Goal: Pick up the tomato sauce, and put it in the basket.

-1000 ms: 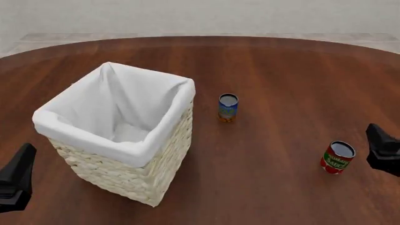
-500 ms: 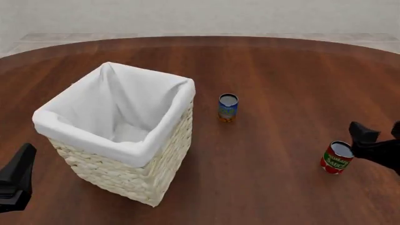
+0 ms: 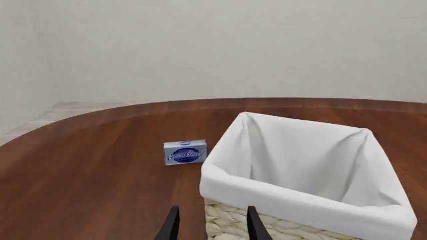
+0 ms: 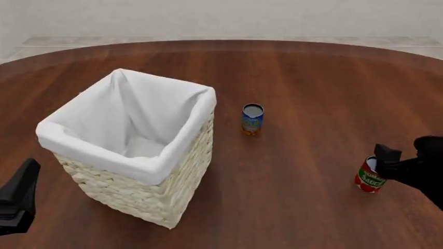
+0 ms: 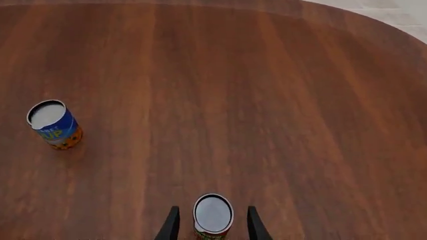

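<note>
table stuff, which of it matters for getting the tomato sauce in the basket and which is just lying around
Part of the job:
- tomato sauce, upright, between the open right gripper fingers
- basket, left of both cans

Just lying about:
- blue-and-orange can, upright, right of the basket
- small blue-and-white box, beyond the basket
- left gripper, open, holding nothing

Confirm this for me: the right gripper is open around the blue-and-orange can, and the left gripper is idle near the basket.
Wrong can. The right gripper is open around the red tomato sauce can, as the right wrist view shows; the blue-and-orange can stands apart on the table. The left gripper is indeed idle near the basket.
</note>
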Controlling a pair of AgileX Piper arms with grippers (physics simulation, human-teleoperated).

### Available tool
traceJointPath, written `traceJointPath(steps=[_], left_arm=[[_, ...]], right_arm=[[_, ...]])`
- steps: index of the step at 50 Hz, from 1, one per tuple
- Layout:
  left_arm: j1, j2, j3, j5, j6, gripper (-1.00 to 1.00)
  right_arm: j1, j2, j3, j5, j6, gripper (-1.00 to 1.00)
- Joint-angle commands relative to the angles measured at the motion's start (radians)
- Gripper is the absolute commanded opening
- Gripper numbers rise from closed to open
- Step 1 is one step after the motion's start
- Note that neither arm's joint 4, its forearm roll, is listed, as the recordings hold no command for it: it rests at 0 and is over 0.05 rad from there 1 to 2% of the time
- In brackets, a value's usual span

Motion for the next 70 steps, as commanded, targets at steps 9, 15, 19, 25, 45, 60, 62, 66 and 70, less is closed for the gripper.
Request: traceJointPath(steps=[9,15,19,25,45,60,62,66,70], left_arm=[[0.0,0.0,0.0,0.0,0.0,1.0],[0.0,0.0,0.0,0.0,0.0,1.0],[0.0,0.0,0.0,0.0,0.0,1.0],[0.0,0.0,0.0,0.0,0.0,1.0],[0.0,0.0,0.0,0.0,0.0,1.0],[0.0,0.0,0.0,0.0,0.0,1.0],[0.0,0.0,0.0,0.0,0.0,1.0],[0.0,0.0,0.0,0.0,0.0,1.0],[0.0,0.0,0.0,0.0,0.0,1.0]], right_arm=[[-0.005,0.138,0.028,-0.105,0.006,1.0],[-0.008,0.168,0.032,-0.128,0.008,1.0],[-0.005,0.188,0.032,-0.141,0.011,1.0],[-0.005,0.214,0.034,-0.163,0.008,1.0],[-0.005,0.328,0.042,-0.252,0.003,1.0],[-0.008,0.394,0.035,-0.29,0.003,1.0],[-0.008,0.399,0.034,-0.29,0.003,1.0],[-0.007,0.412,0.03,-0.292,0.004,1.0],[-0.008,0.425,0.023,-0.292,0.003,1.0]])
